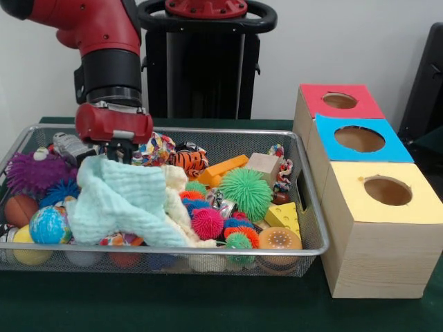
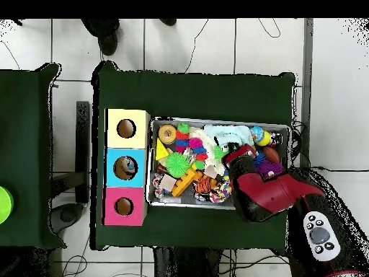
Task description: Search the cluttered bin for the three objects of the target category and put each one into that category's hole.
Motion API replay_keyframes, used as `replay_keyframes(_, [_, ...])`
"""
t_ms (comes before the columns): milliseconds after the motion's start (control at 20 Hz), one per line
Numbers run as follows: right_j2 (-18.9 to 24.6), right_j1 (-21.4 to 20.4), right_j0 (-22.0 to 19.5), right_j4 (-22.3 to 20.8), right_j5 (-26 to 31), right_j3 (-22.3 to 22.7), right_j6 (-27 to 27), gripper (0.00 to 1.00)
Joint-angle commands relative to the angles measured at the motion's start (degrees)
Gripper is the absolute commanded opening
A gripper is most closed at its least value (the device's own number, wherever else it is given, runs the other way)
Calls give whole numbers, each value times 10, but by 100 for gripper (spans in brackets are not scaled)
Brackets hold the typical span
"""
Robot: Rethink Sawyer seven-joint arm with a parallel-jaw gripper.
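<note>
Wire bin point(image 1: 315, 228) on green surface point(image 1: 208, 304), crammed with toys. Tool point(image 1: 120, 153) low at bin's left-middle, over pale cloth point(image 1: 118, 200); pinching cloth's top corner, by appearance. Advice: lift cloth clear, uncover toys beneath. Target category unstated. Three boxes with holes point(image 1: 387, 190) beside bin. No legible writing.
</note>
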Motion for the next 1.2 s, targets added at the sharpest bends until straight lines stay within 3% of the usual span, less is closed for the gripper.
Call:
replay_keyframes(50, [60, -1, -9, -70, -13, -72, 100, 0])
replay_keyframes(200, [79, -11, -14, -132, -9, -80, 160, 0])
replay_keyframes(300, [81, -10, -14, -149, -3, -87, 176, 0])
replay_keyframes(550, [76, -2, -13, -160, 4, -96, 182, 0])
replay_keyframes(750, [66, -8, -7, -178, 54, -92, 190, 0])
replay_keyframes(850, [67, -7, -14, -171, 102, -84, 170, 0])
replay_keyframes(1100, [93, 0, -56, -70, 217, -66, 27, 0])
replay_keyframes(1200, [89, -3, -57, -48, 240, -70, 2, 0])
